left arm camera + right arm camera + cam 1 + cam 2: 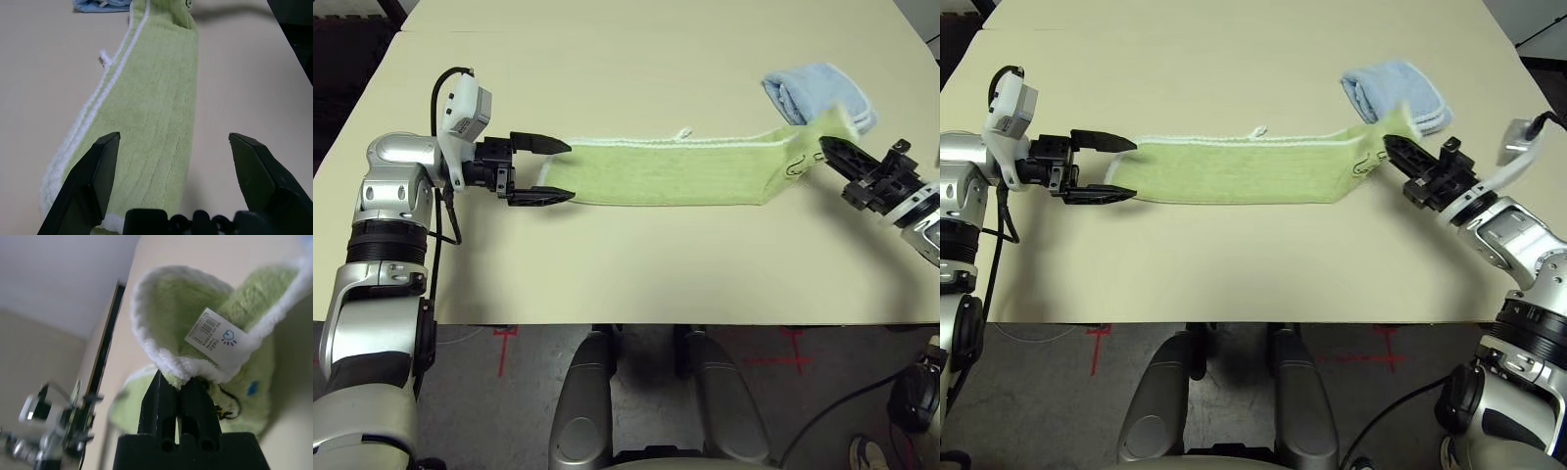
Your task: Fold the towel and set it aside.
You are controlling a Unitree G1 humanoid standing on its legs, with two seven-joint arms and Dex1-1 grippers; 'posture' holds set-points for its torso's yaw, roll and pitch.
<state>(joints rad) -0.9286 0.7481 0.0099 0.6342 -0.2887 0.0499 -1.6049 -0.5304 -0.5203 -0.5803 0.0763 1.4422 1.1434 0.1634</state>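
While the right end effector (1393, 145) has its two black fingers pinched together on one short end of the light green terry-cloth towel with white stitched edging (671, 172), that corner stands lifted off the surface, curling over the fingertips so that a small white printed label (216, 339) and a dark embroidered mark (796, 167) show near the edge. Across from it, the left end effector (560, 171) holds nothing: its fingers are spread wide and reach in level from the side, one on each side of the towel's opposite short end, just above the cloth. Between the two, the towel lies as a long narrow strip, folded lengthwise, stretched across the middle of the pale beige worktop (636, 274), with a little white loop (683, 132) sticking out of its far edge. Just beyond the lifted end sits a smaller light blue folded towel (815, 93), close to the green one. Below the worktop's near edge is grey floor with red tape crosses (505, 345) and a black cable (1410, 406).
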